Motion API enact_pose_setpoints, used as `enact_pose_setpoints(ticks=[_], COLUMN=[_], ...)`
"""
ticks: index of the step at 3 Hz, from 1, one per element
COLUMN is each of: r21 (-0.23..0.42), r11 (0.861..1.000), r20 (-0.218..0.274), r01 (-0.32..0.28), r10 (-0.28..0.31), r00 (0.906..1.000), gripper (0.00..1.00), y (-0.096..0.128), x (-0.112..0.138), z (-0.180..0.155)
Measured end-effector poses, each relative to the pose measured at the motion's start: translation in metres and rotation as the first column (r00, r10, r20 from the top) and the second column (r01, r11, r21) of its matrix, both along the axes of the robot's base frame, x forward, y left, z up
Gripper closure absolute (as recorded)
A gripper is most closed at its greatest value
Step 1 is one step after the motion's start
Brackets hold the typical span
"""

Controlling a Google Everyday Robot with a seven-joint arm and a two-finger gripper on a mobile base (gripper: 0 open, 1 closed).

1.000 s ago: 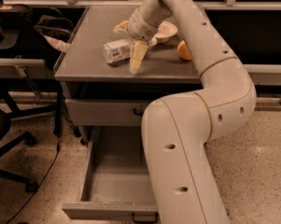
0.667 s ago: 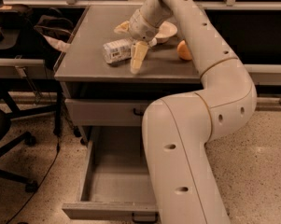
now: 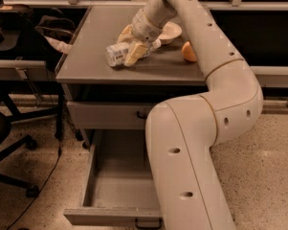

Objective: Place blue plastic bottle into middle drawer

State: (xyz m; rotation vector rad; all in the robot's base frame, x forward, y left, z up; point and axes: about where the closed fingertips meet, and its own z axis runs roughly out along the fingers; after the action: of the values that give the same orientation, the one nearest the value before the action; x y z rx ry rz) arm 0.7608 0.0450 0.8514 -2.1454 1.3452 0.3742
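Gripper (image 3: 126,50) is low over the cabinet top (image 3: 98,30), towards its front-centre, at the end of the big cream arm (image 3: 215,109), which curves up from bottom centre and fills most of the right side. Jaws are apart, w/ one finger on the far side of the blue plastic bottle (image 3: 113,55) and the other on the near side, so they straddle it. Near finger looks to be touching the bottle, but I can't be sure from this angle.

Bottle lies on its side on the top, label end to the left, the other end running right under the gripper. It's not in any drawer.

Middle drawer (image 3: 116,188) is pulled right out below, approx. lower centre-left. Grey inside is bare where visible, and its right part is hidden behind the arm. Its front edge is at the bottom of the view w/ a black handle (image 3: 148,223) partly showing. Upper drawer front (image 3: 107,115) is closed, just under the top.

Also on the top: a pale bowl (image 3: 171,31) just right of the gripper, and an orange round object (image 3: 188,51) further right, next to the arm. An office chair (image 3: 7,128) stands at left on the speckled floor (image 3: 270,152).
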Motion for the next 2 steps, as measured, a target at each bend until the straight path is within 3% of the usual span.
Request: enact_pose_setpoints(ticks=[2], r21=[0.0], r11=[1.0], r20=[0.0], r01=[0.0], r10=[0.0], r00=[1.0], gripper=[0.94], y=[0.0], x=[0.0], z=[0.0])
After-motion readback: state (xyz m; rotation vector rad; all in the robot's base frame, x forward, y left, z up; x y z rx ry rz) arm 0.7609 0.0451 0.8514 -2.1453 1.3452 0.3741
